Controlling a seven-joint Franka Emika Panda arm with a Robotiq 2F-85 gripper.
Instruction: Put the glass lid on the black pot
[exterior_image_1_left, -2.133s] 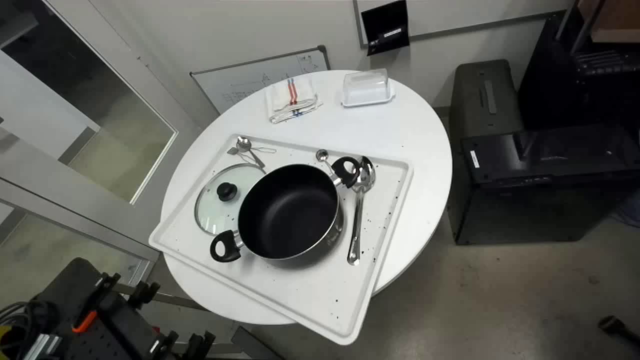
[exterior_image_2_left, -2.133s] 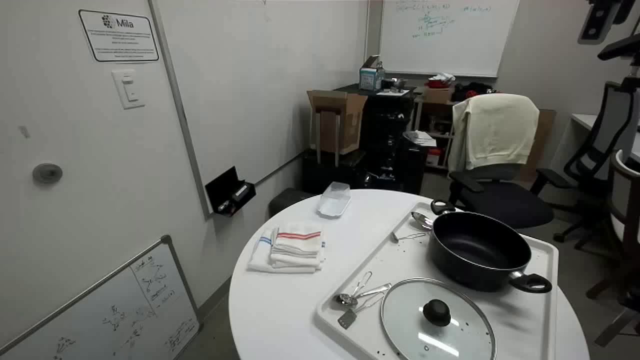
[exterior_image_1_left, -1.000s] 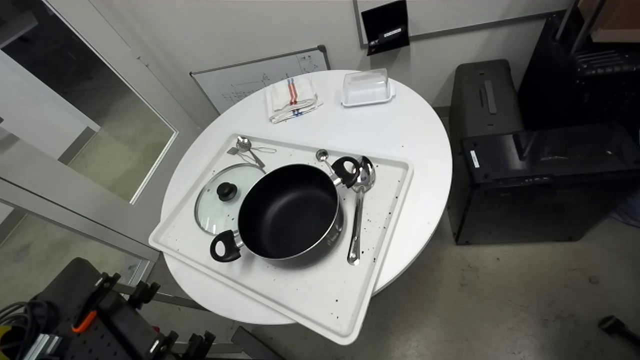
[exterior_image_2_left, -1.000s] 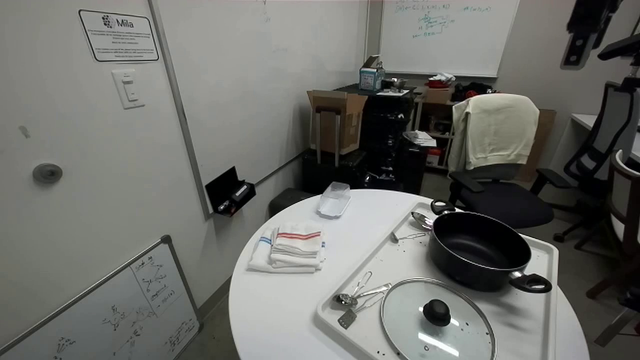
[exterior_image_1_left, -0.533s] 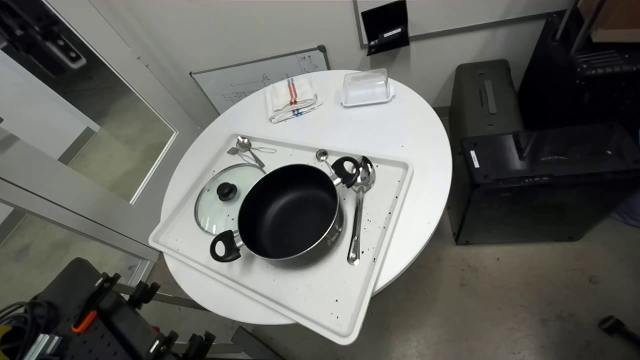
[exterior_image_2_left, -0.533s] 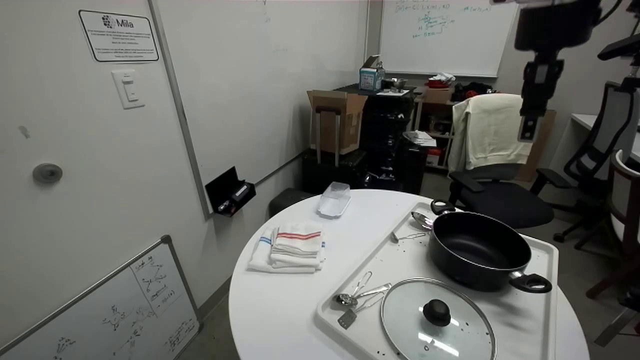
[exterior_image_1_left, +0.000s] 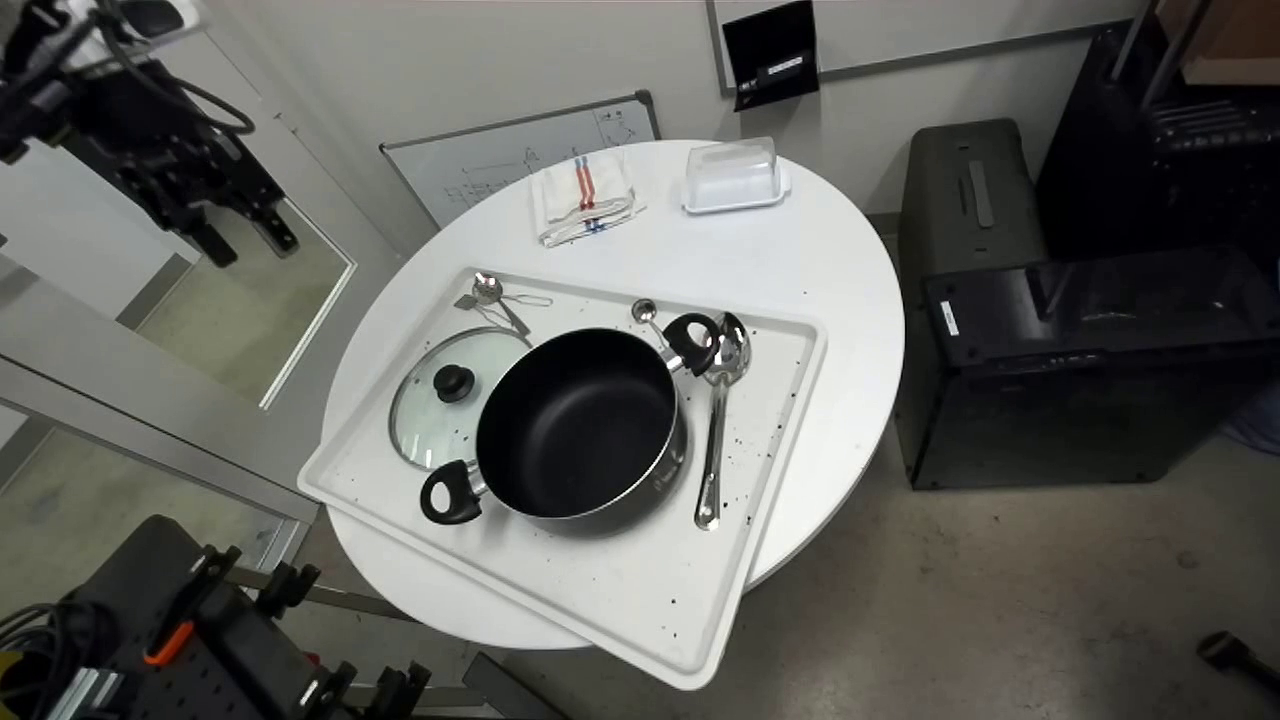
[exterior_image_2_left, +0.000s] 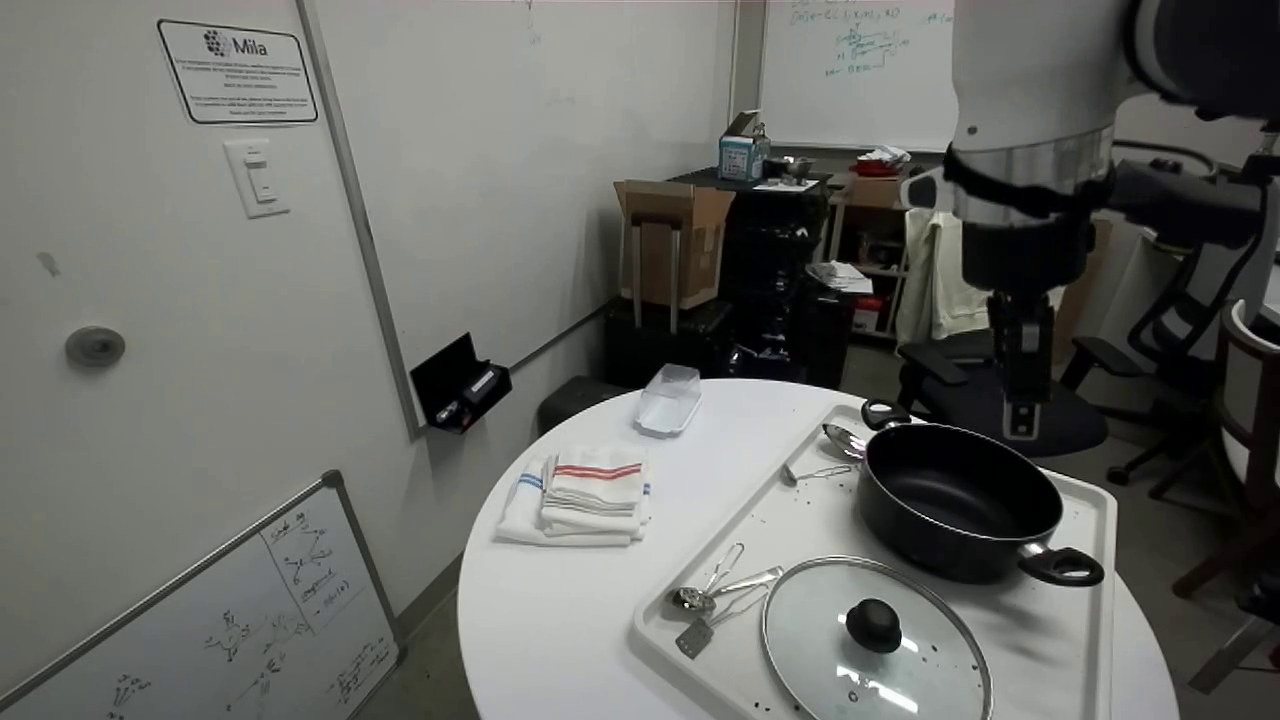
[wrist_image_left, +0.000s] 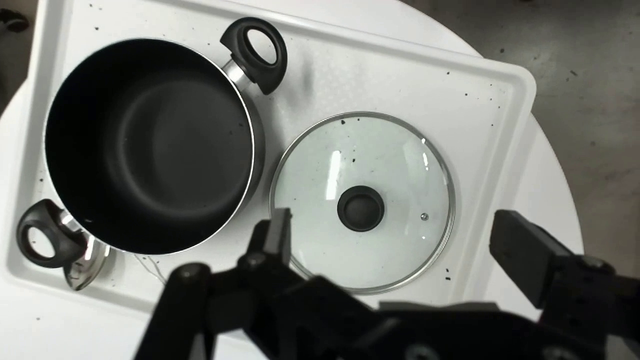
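The glass lid (exterior_image_1_left: 425, 420) lies flat on the tray, its black knob up. It also shows in an exterior view (exterior_image_2_left: 815, 625) and in the wrist view (wrist_image_left: 405, 175). The black pot (exterior_image_1_left: 575, 430) stands upright and uncovered beside it, also in an exterior view (exterior_image_2_left: 960, 490) and at the left of the wrist view (wrist_image_left: 185, 140). My gripper (exterior_image_1_left: 253, 247) is open and empty, held in the air above table height. In the wrist view its fingers (wrist_image_left: 393, 217) stand wide apart, with the lid's knob between them in the picture, well below. It also shows in an exterior view (exterior_image_2_left: 1022, 420).
A white tray (exterior_image_1_left: 620, 610) on a round table (exterior_image_1_left: 830, 270) bears the cookware. A large metal spoon (exterior_image_1_left: 712, 440) lies by the pot, and small metal utensils (exterior_image_2_left: 700, 600) lie by the lid. Folded towels (exterior_image_2_left: 590, 500) and a clear-covered dish (exterior_image_1_left: 735, 180) stand at the table's far side.
My arm has come into both exterior views from above. The gripper has moved down and toward the table, to the lid's side. The lid and pot have not moved.
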